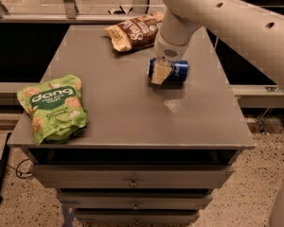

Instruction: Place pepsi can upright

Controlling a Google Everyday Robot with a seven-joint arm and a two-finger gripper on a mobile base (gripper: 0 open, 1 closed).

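So the pepsi can (178, 71) is lying on its side, toward the back right of the tabletop (123, 108), long axis running roughly left to right. Definitely not upright yet.

The gripper (162, 70) is down at the can's left end, coming in from the big white arm (217, 13) that reaches in from the upper right. One of the fingers (158, 74) sits flat across the near side of the can, and the other is hidden behind it. To me that looks like the fingers are closing around the can, not spread wide. I can't tell if the can is resting on the tabletop or lifted just a hair off it.

Progress-wise, I'd say the reach looks done and the grasp is still under way. What's left after that is the real work: lift it a bit, rotate it so it's vertical, set it down and let go without knocking it over.

Other stuff around: a green snack bag (52, 109) at the front left, well apart from the can, and a brown snack bag (135, 31) at the back, near the can but not touching it. There are drawers (132, 176) under the tabletop.
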